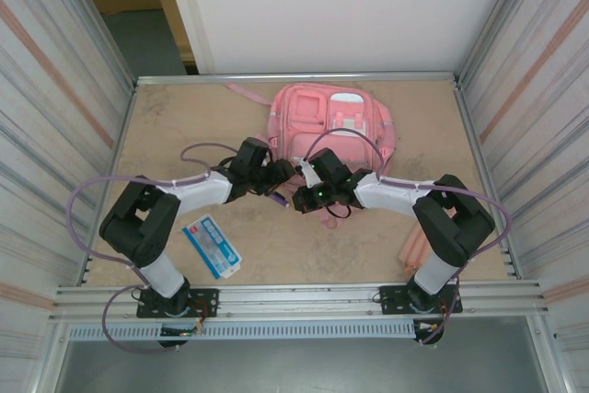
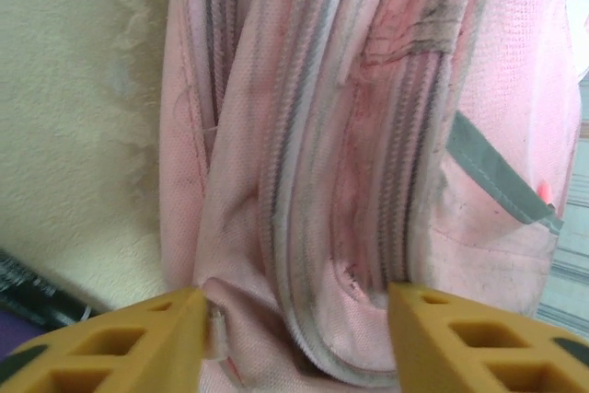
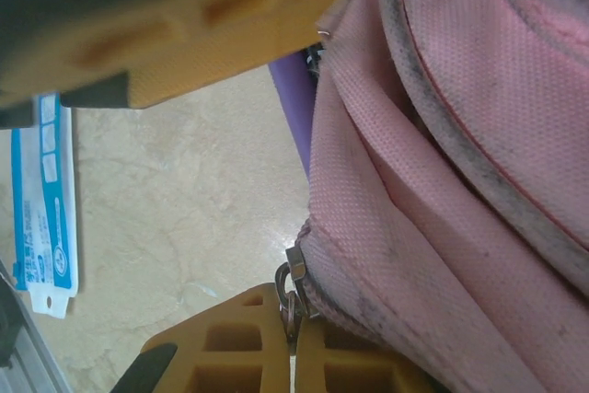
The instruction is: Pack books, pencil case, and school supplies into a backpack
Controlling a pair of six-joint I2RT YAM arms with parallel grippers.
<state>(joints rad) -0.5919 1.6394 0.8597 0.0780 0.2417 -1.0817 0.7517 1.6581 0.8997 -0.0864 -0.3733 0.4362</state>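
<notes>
At backpack [image 1: 331, 121] edge, right gripper [image 3: 293, 342] pinches zipper pull [image 3: 294, 284]; left gripper [image 2: 296, 308] spread.

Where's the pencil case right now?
In the top view, the pencil case lies flat on the table at near left, beside the left arm's base, apart from the backpack.

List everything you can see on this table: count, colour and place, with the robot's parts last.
backpack: one, pink, far middle of the table
zip pull: one, silver, on the backpack's near edge
pencil case: one, light blue, near left, by the left arm's base
book: one, pale pink, near right, beside the right arm
pen: one, purple, by the backpack's near edge
table: one, tan
left gripper: open, straddling backpack fabric
right gripper: shut on the zip pull
</notes>
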